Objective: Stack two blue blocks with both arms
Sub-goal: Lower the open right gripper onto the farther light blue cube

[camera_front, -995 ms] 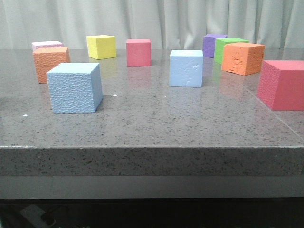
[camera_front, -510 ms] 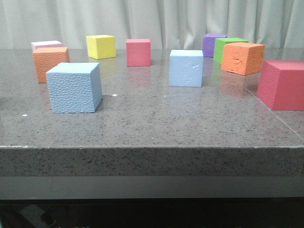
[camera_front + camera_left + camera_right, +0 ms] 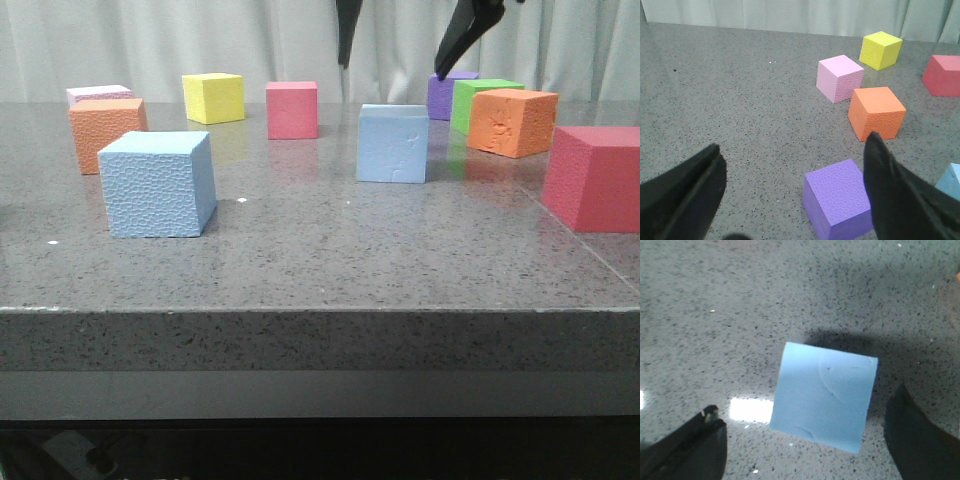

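Note:
The pebbled blue block [image 3: 157, 185] sits at the front left of the table. The smoother, paler blue block [image 3: 392, 144] with faint cracks sits near the middle. My right gripper [image 3: 392, 68] hangs open just above the paler block, one thin dark finger to each side. In the right wrist view the paler block [image 3: 824, 395] lies below and between the open fingers of the right gripper [image 3: 806, 400], not touched. My left gripper [image 3: 793, 141] is open and empty above a purple pebbled cube [image 3: 840, 200]. A corner of a blue block [image 3: 952, 181] shows at the frame's edge.
Around them stand an orange cube [image 3: 107, 132], a pink cube [image 3: 98, 94], a yellow cube [image 3: 213, 97], a red cube [image 3: 291, 110], a purple cube [image 3: 450, 92], a green cube [image 3: 475, 100], another orange cube [image 3: 511, 122] and a large red cube [image 3: 594, 178]. The table's front edge [image 3: 320, 310] is near.
My right gripper's fingers have come down into the front view above the paler blue block. The blocks have not moved.

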`<action>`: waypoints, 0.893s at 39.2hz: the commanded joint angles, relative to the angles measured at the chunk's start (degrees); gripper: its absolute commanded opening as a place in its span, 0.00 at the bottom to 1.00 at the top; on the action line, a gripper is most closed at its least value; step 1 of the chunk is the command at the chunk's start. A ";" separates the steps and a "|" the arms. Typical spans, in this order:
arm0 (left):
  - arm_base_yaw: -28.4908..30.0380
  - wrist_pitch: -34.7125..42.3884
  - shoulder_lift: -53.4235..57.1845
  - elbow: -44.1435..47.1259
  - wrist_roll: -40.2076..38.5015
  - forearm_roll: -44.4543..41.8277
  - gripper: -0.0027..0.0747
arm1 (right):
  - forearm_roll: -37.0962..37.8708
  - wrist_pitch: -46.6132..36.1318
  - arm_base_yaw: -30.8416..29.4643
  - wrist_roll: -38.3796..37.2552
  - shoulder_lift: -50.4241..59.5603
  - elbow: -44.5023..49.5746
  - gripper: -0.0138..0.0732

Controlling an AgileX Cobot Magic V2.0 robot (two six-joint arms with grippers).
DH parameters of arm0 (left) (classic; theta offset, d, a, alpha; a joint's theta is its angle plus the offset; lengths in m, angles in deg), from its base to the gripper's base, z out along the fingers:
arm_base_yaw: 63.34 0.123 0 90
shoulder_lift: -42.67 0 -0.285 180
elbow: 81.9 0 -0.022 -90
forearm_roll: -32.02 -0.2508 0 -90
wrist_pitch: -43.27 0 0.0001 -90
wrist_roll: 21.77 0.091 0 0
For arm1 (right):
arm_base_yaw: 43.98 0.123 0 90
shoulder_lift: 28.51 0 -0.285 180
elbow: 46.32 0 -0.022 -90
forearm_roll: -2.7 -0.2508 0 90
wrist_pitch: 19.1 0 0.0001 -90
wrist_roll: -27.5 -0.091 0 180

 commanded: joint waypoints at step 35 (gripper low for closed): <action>-0.09 3.60 -0.27 -2.08 0.12 0.18 0.74 | 0.84 -0.94 -0.17 -1.12 -1.22 -2.35 0.58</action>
